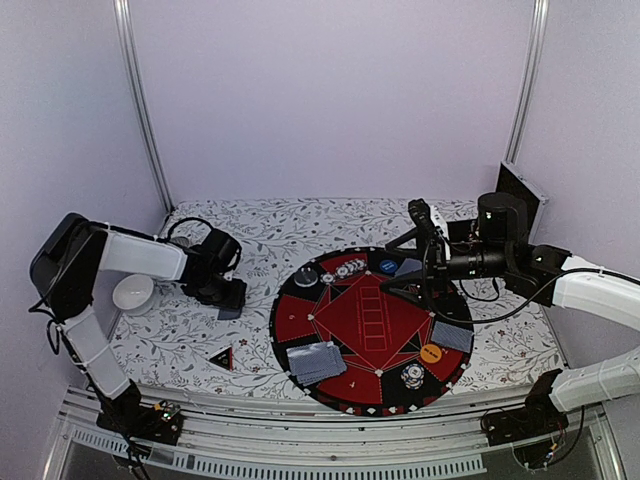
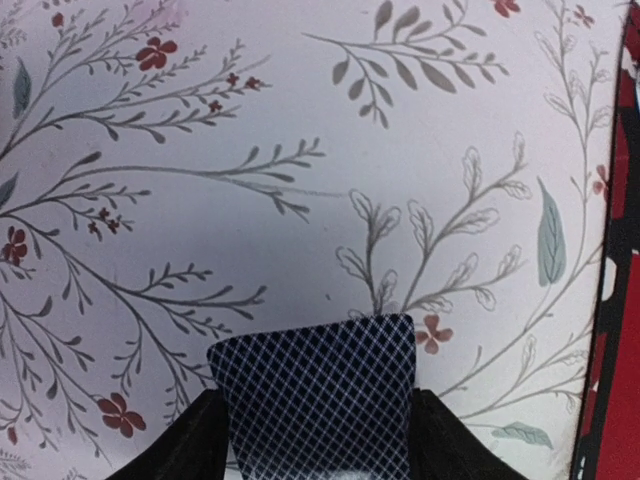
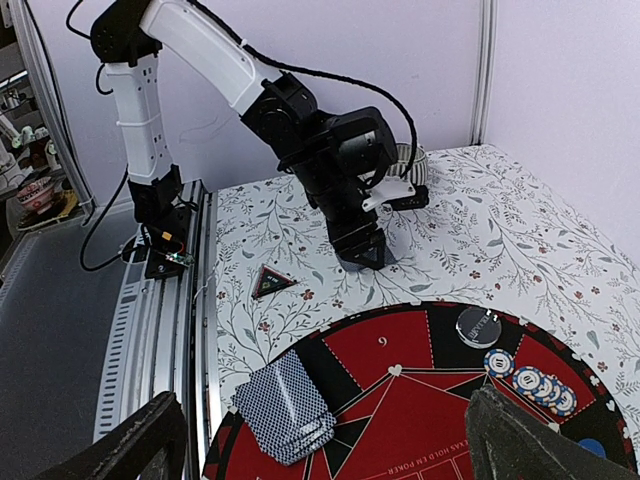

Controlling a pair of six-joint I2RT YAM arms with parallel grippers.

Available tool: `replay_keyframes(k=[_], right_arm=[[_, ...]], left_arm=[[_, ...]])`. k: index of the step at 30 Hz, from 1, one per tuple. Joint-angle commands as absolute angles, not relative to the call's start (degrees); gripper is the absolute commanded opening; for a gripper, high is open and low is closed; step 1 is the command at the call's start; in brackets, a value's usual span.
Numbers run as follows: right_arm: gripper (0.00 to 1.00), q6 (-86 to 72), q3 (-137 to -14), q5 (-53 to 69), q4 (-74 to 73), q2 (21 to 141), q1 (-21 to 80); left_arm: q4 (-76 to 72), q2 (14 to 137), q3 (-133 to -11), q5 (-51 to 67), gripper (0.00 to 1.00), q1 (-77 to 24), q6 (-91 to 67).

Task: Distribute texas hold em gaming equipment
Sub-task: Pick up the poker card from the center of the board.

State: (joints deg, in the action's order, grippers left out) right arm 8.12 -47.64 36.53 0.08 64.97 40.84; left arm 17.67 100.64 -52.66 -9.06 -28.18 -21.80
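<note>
**Left of the mat (image 1: 298, 322): a card (image 2: 315, 400) between the left fingers (image 2: 190, 440)**

Both left fingers sit close against the edges of the blue-backed card on the flowered surface (image 2: 300, 150); whether they pinch it cannot be told. Right fingers (image 3: 130, 445) are spread wide above the mat, which carries a card stack (image 3: 285, 405) and chips (image 3: 530, 380).

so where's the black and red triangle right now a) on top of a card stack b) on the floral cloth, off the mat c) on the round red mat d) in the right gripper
b: the triangle lies on the floral cloth, apart from the round mat, on the left arm's side.
</note>
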Motion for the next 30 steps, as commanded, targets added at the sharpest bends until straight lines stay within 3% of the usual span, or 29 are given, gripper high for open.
replay_keyframes(k=[1,13,22,25,30], right_arm=[[0.99,7.46,-47.41,36.82,1.41,64.69,40.85],[0.99,4.65,-49.03,35.75,2.1,66.29,40.79],[0.99,-18.13,-56.15,31.8,4.06,80.83,40.72],[0.94,-25.31,-58.96,33.7,6.05,87.4,40.71],[0.77,-33.8,-65.79,40.63,9.93,98.36,40.91]], left_arm=[[22.76,98.5,-48.92,-3.66,0.59,-29.79,-19.43],[18.83,89.56,-46.53,-3.78,0.53,-32.72,-17.24],[13.52,78.85,-41.28,-3.17,0.51,-36.78,-14.95],[12.13,75.46,-40.78,-3.49,0.51,-39.08,-13.83],[8.18,68.63,-41.2,-11.53,0.54,-51.95,-7.1]])
